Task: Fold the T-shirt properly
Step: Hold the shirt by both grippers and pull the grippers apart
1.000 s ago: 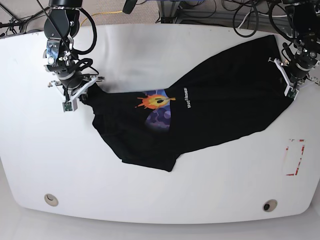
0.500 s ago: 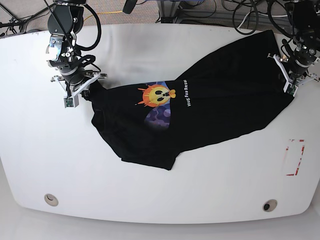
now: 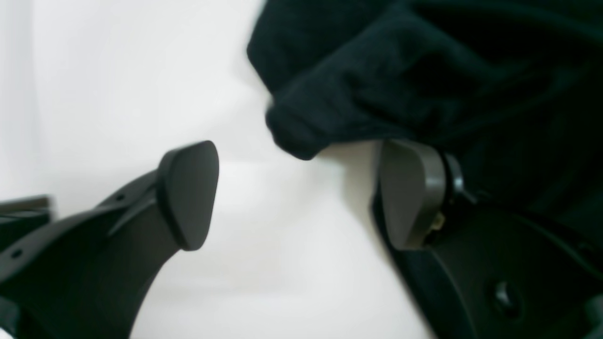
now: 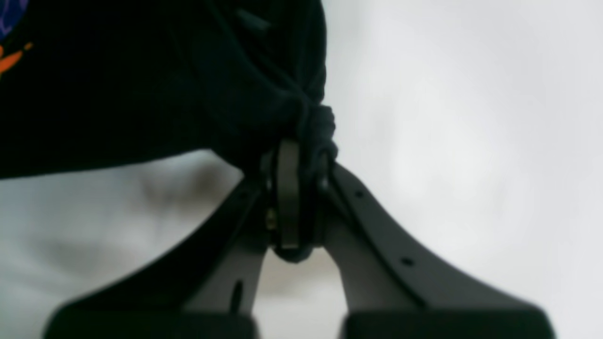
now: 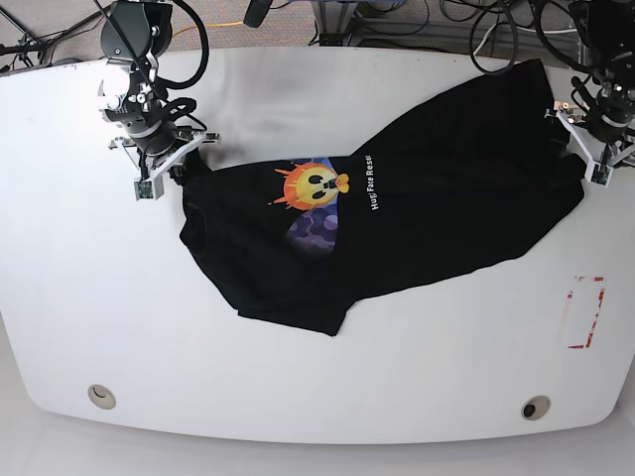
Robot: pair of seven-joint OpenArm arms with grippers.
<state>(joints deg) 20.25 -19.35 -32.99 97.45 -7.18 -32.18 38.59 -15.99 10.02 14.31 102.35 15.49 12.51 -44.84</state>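
The black T-shirt (image 5: 446,188) lies spread across the white table (image 5: 99,297), its orange, blue and purple patch (image 5: 316,193) and white lettering (image 5: 369,183) facing up. My right gripper (image 5: 171,167), at the shirt's left end, is shut on a bunched edge of the cloth, as the right wrist view (image 4: 296,188) shows. My left gripper (image 5: 593,149) is at the shirt's right edge. In the left wrist view it (image 3: 299,188) is open, and a cloth fold (image 3: 301,136) hangs just beyond the fingertips, unpinched.
A red-outlined rectangle (image 5: 585,312) is marked on the table at the right. Two round holes (image 5: 100,395) (image 5: 536,408) sit near the front edge. Cables (image 5: 476,20) lie behind the table's far edge.
My right gripper has moved toward the far edge with the shirt's left end, drawing the cloth flatter and showing more of the patch. My left gripper has shifted slightly right and back.
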